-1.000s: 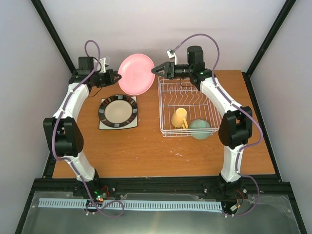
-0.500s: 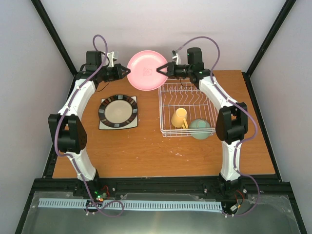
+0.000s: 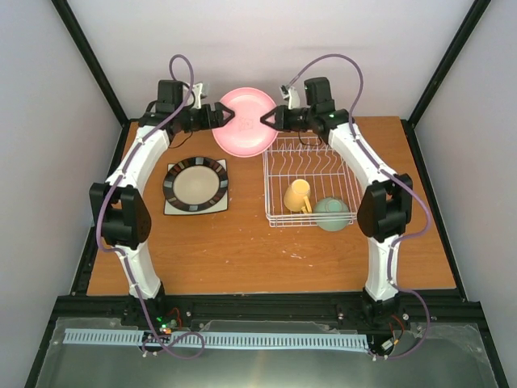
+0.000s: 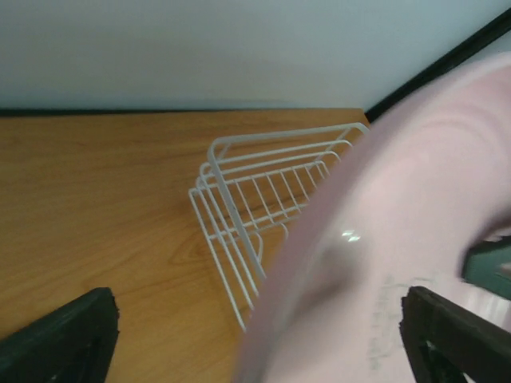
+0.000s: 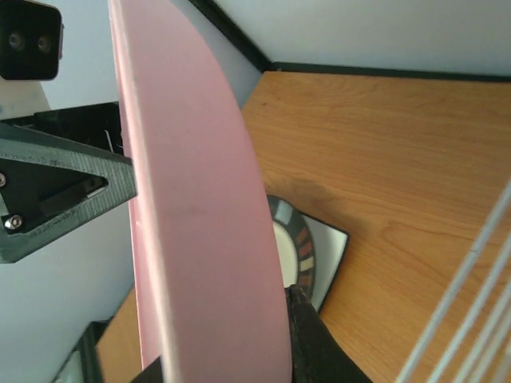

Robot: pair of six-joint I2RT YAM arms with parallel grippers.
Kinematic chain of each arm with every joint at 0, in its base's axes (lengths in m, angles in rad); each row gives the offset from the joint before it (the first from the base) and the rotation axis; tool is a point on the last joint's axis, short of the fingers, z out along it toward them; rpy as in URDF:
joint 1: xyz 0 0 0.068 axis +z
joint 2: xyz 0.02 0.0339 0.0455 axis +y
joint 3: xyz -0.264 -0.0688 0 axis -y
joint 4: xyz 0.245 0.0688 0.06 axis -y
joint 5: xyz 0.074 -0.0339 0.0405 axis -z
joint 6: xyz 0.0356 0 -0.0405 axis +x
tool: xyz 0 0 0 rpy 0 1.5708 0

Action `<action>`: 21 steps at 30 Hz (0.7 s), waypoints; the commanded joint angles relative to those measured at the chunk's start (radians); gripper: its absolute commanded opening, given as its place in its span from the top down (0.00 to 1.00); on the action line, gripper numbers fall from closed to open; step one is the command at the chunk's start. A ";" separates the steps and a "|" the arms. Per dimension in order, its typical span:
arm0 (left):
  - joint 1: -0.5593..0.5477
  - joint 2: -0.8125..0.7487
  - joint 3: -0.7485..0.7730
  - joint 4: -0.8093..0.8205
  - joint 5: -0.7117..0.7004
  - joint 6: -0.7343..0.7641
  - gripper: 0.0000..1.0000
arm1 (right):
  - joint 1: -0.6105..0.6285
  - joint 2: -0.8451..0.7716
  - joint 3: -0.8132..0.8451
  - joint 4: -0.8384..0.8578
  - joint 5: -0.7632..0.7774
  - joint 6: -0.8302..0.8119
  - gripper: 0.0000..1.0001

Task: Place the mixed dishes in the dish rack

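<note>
The pink plate [image 3: 245, 121] is held tilted in the air at the back of the table, left of the dish rack [image 3: 311, 182]. My right gripper [image 3: 265, 121] is shut on its right rim; in the right wrist view the pink plate [image 5: 200, 199] runs down between my right gripper's [image 5: 231, 355] black fingers. My left gripper [image 3: 229, 119] is open at the left rim, and in the left wrist view its fingers [image 4: 68, 335] stand wide apart round the pink plate [image 4: 415, 239]. A yellow mug [image 3: 296, 195] lies in the rack, with a mint-green bowl [image 3: 331, 213] at its near right corner.
A black-rimmed cream plate [image 3: 195, 183] lies on a white square plate [image 3: 173, 208] on the table, left of the rack. The rack's back tines [image 4: 255, 199] stand just below and beyond the pink plate. Walls and a black frame close in behind both grippers.
The pink plate has moved right, toward the rack. My right gripper has shut on its right rim, and my left gripper, which held the left rim, has opened.
</note>
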 commanded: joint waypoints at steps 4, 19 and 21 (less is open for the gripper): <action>0.017 -0.047 0.069 -0.015 -0.241 0.092 0.00 | -0.001 -0.194 0.042 -0.172 0.423 -0.160 0.97; 0.149 -0.088 0.040 -0.067 -0.583 0.163 0.00 | 0.052 -0.108 0.247 -0.597 1.138 -0.113 0.97; 0.151 -0.083 0.032 -0.070 -0.589 0.151 0.00 | 0.062 -0.080 0.274 -0.636 1.157 -0.102 0.97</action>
